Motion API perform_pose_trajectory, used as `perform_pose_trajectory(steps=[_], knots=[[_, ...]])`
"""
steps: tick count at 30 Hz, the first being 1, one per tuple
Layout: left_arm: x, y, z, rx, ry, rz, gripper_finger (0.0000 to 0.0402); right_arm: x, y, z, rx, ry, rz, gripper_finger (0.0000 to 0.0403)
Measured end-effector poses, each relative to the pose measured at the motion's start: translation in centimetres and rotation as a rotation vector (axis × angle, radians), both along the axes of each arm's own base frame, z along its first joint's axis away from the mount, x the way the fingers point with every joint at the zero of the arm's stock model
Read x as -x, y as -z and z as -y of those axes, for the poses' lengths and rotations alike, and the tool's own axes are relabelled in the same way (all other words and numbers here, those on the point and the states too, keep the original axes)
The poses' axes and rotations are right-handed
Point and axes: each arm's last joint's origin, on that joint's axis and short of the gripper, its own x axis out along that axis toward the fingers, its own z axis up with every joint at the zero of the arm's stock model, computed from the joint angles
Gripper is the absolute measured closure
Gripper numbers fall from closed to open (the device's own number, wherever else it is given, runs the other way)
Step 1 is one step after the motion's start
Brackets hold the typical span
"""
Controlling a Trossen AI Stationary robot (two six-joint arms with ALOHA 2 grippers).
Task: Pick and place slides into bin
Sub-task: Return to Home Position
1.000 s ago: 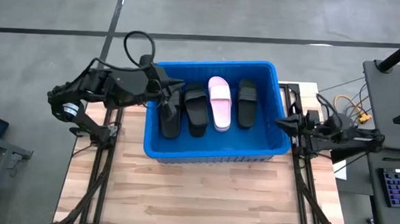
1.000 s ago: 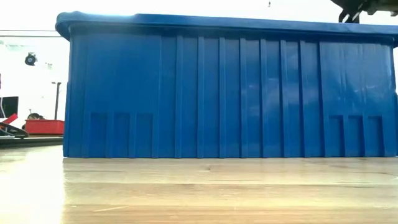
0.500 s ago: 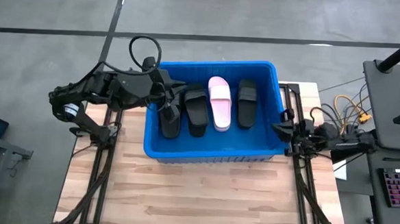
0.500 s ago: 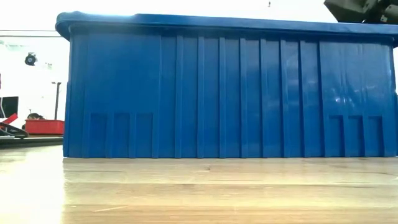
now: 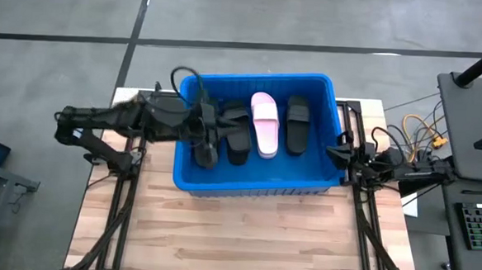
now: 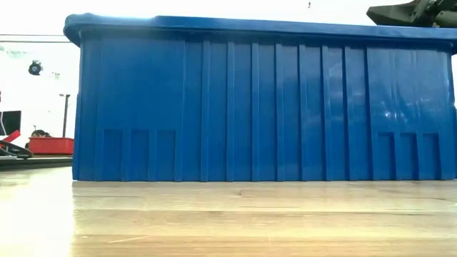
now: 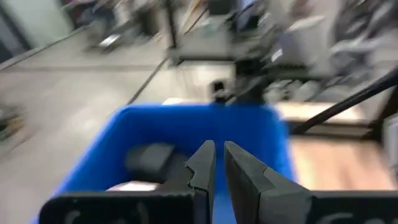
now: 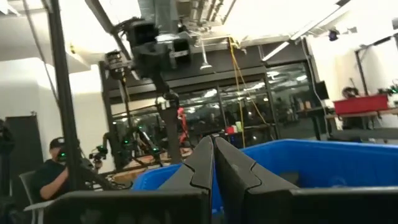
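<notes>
The bin (image 5: 255, 185) fills mid-frame in the high view. Four slides (image 5: 264, 124) lie abreast inside it and none shows on the table (image 5: 244, 234), so placing looks finished. My left gripper (image 5: 206, 131) hangs over the bin's left end, fingers nearly together and empty. My right gripper (image 5: 340, 150) sits beside the right rim, closed on nothing.

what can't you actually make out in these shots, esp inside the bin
- Low view: the bin wall fills the picture and hides every slide.
- High view: the left gripper, over the bin, covers part of the leftmost black slide.
- Left wrist view: motion blur smears the bin's contents.
- Low view: an arm part is cut off by the top right edge, so it is unclear which arm it is.
- High view: the right gripper, beside the bin's right wall, is too small to read.
</notes>
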Motion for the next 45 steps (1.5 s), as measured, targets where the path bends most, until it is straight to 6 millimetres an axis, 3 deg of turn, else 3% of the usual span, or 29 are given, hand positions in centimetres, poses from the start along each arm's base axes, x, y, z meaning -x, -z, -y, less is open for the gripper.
perform_pose_trajectory(steps=[4, 7, 13, 19, 23, 28, 41, 45], knots=[[-0.3, 4.3, 0.1, 0.058, 0.159, 0.168, 0.0382, 0.0, 0.0, 0.1, -0.031, 0.006, 0.004, 0.0394], [0.9, 8.3, 0.0, 0.115, 0.246, 0.31, 0.0382, 0.1, -0.3, 0.1, -0.036, 0.005, 0.038, 0.0394], [5.9, 15.6, -1.6, 0.172, 0.212, 0.517, 0.0382, 0.4, -1.1, 0.1, -0.007, 0.035, 0.063, 0.0394], [11.4, 19.8, -1.9, 0.133, 0.213, 0.538, 0.0382, 0.3, -1.3, 0.2, 0.006, 0.086, 0.039, 0.0394], [13.4, 22.2, -2.0, 0.129, 0.212, 0.552, 0.0382, 0.2, -1.2, 0.3, 0.008, 0.113, 0.014, 0.0394], [14.3, 24.7, -2.0, 0.065, 0.214, 0.524, 0.0382, -0.1, -0.9, 0.4, -0.032, 0.153, -0.014, 0.0394], [16.2, 29.3, -2.1, 0.059, 0.212, 0.54, 0.0382, -0.9, -0.4, 0.3, -0.028, 0.149, -0.082, 0.0394], [16.4, 29.6, -2.1, 0.06, 0.212, 0.516, 0.0382, -1.2, -0.2, 0.3, -0.024, 0.149, -0.103, 0.0394]])
